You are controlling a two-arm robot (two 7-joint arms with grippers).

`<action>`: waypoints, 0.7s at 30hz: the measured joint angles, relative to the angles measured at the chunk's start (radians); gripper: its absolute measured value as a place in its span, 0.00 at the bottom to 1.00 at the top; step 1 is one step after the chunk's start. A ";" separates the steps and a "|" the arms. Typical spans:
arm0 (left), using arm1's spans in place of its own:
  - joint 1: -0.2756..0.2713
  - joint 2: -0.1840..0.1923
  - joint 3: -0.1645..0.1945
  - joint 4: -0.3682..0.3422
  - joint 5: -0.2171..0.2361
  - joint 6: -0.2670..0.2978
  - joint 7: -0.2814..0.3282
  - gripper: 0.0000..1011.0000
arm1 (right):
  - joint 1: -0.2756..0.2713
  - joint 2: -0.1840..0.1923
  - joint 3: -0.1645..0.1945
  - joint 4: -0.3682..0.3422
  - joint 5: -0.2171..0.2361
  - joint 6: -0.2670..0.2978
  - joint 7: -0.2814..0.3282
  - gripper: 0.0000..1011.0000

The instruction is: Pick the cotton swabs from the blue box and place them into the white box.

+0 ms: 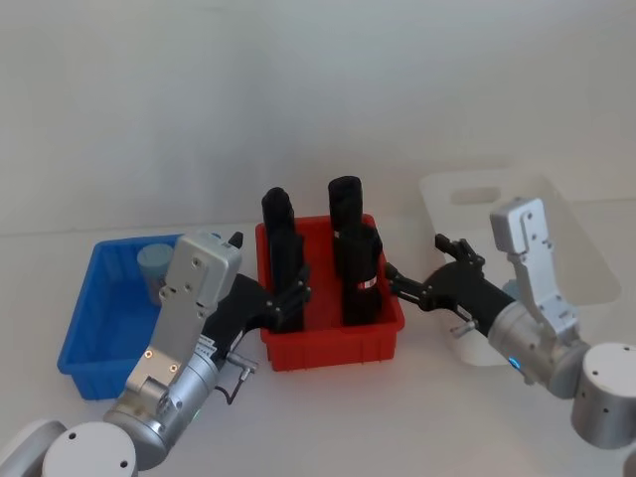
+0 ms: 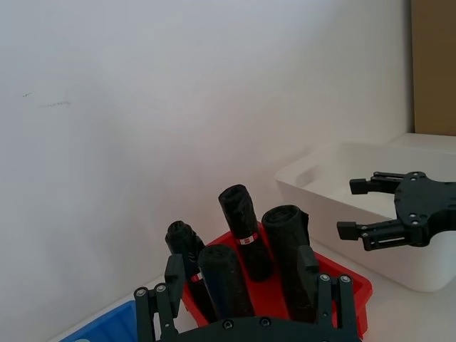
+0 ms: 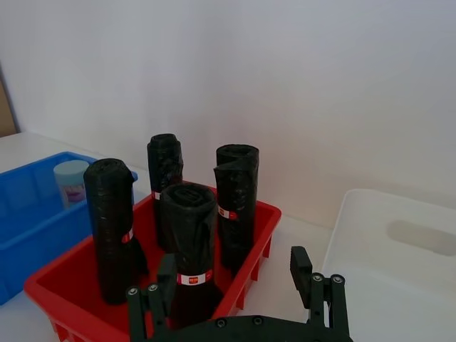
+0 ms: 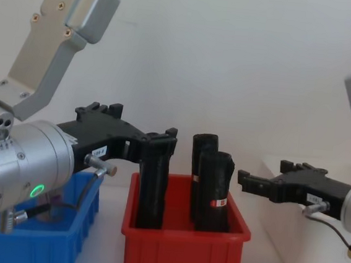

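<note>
Left hand [image 1: 290,298], fingers spread and holding nothing, hovers at the red bin's [image 1: 333,346] left edge. White box [image 1: 576,248]: near wall hidden behind the right arm; right hand [image 1: 422,283], also spread, just left of it. Blue box [image 1: 94,328]: partly covered by the left arm. Cotton swabs [image 1: 154,266]: one pale-capped tub in its far corner, behind the left hand.
</note>
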 joint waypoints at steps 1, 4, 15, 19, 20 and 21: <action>0.000 0.000 0.000 0.000 0.000 0.000 0.000 0.99 | 0.005 -0.002 -0.001 0.012 -0.001 -0.002 0.006 0.99; 0.000 0.000 0.000 0.000 0.000 0.000 0.000 0.99 | 0.040 -0.016 -0.005 0.064 -0.003 -0.011 0.031 0.99; 0.000 0.000 0.000 0.000 0.000 0.000 0.000 0.99 | 0.174 -0.067 -0.020 0.282 -0.010 -0.054 0.111 0.99; 0.000 0.000 0.000 0.000 0.000 0.000 0.000 0.99 | 0.219 -0.085 -0.027 0.360 -0.014 -0.075 0.133 0.99; 0.000 0.000 0.000 0.000 0.000 0.000 0.000 0.99 | 0.236 -0.091 -0.029 0.391 -0.015 -0.085 0.141 0.99; 0.000 0.000 0.000 0.000 0.000 0.000 0.000 0.99 | 0.244 -0.095 -0.030 0.405 -0.015 -0.089 0.143 0.99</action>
